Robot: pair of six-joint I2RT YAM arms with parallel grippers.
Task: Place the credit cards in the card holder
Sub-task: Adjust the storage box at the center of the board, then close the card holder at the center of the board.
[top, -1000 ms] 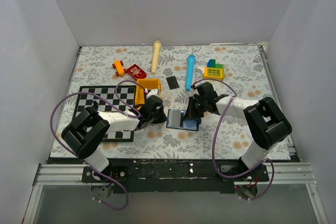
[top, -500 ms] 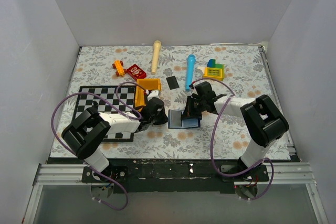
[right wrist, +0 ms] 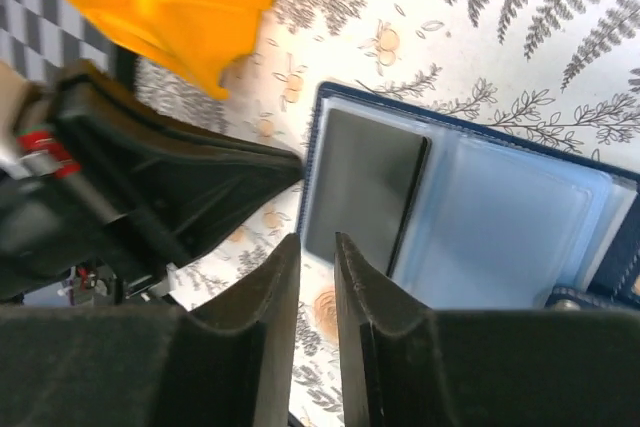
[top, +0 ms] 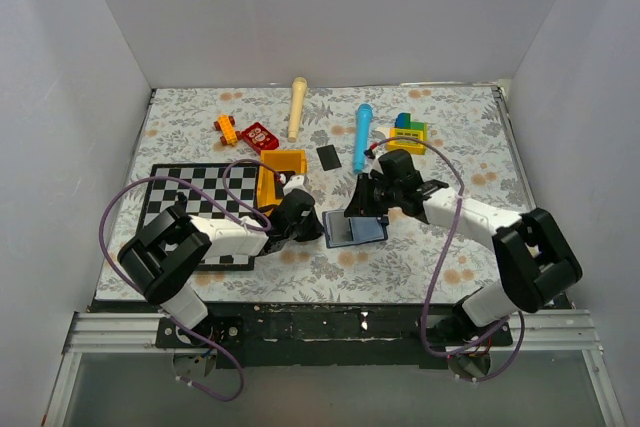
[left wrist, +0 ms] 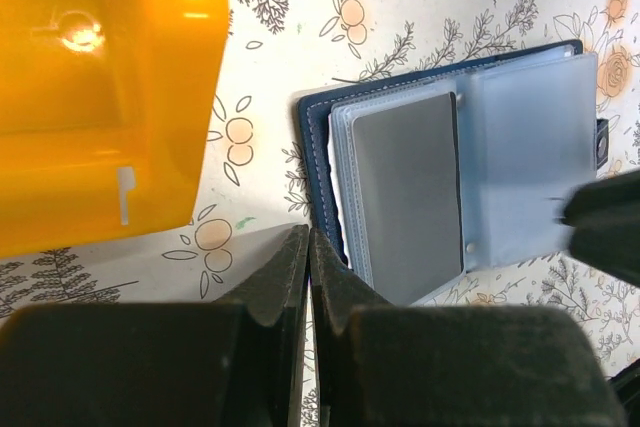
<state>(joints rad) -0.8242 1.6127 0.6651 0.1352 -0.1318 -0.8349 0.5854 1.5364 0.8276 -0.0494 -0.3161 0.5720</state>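
The left end effector (left wrist: 308, 244) is clenched on nothing, its tips just short of the near edge of the open card holder (left wrist: 525, 137). The right end effector (right wrist: 315, 244) hovers above the same wallet with its fingers slightly parted and empty. Directly ahead of both, one credit card (left wrist: 405, 197) looks seated in the holder's left clear pocket, and the pale blue page beside it appears unfilled. The step in hand is probably fetching the second card (top: 328, 157), which lies flat on the surface (left wrist: 300, 27) beyond the right end effector, well apart from the wallet. Thin and glossy, it will likely need tipping by one edge before a pinch, while the left tips steady the wallet so it lies open. Off to the left end effector's left stands an orange bin (left wrist: 100, 77); I can make out nothing inside it.
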